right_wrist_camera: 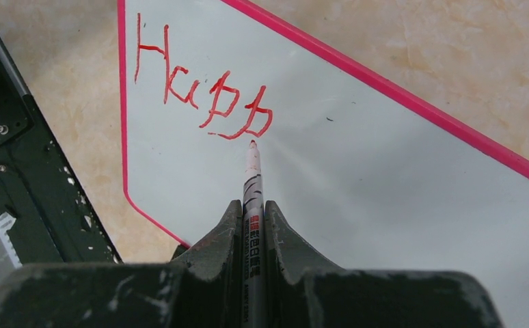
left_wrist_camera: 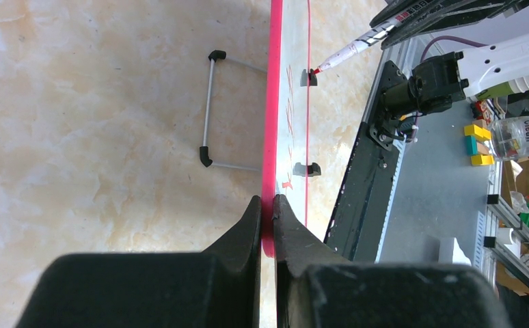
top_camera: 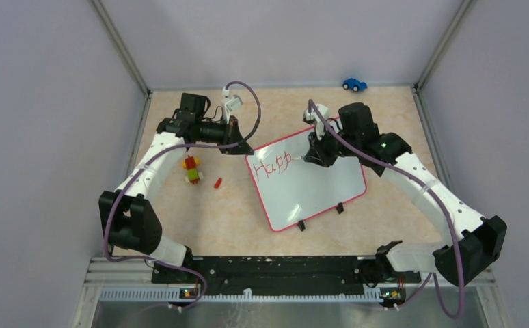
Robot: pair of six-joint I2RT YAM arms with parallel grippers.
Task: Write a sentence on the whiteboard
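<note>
The whiteboard [top_camera: 313,184], white with a red-pink frame and two black feet, lies tilted at the table's middle. Red lettering [top_camera: 273,166] on it reads "Happ"; it also shows in the right wrist view [right_wrist_camera: 200,85]. My left gripper [top_camera: 242,145] is shut on the board's far-left corner; the left wrist view shows the frame [left_wrist_camera: 272,123] pinched between the jaws. My right gripper [top_camera: 311,156] is shut on a red-tipped marker [right_wrist_camera: 253,184], whose tip hovers just off the board near the last letter. The marker also shows in the left wrist view [left_wrist_camera: 347,51].
A small stack of coloured toy bricks [top_camera: 192,169] and a red piece [top_camera: 217,182] lie left of the board. A blue toy car [top_camera: 354,84] sits at the back wall. The board's own wire stand [left_wrist_camera: 210,109] is behind and under the board.
</note>
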